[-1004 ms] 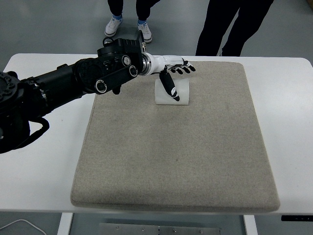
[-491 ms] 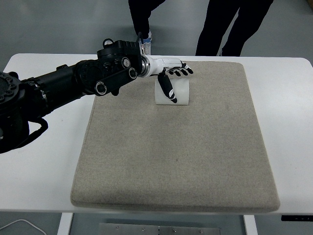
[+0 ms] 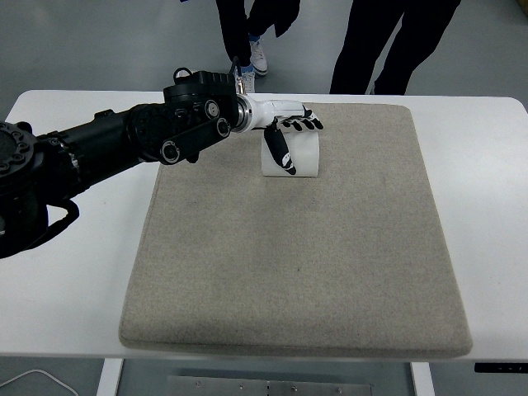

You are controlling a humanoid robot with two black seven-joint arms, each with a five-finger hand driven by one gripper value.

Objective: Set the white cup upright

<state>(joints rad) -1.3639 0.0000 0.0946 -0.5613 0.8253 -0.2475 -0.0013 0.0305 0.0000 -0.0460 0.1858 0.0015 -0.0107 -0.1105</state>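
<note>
The black-trousered people [image 3: 388, 41] are cut off at the top edge; the white-and-black left hand [image 3: 289, 124] hides the white cup's [image 3: 301, 157] top.

Matt, rough beige cloth mat [image 3: 297, 264]; smooth white table [image 3: 74, 272]; smooth matt white cup [image 3: 304, 157].

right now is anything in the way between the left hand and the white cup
Nothing visible. The left hand is already at the white cup near the far edge of the beige mat, its thumb hanging down the cup's front and the other fingers over its top. The mat around the cup shows nothing else.
</note>
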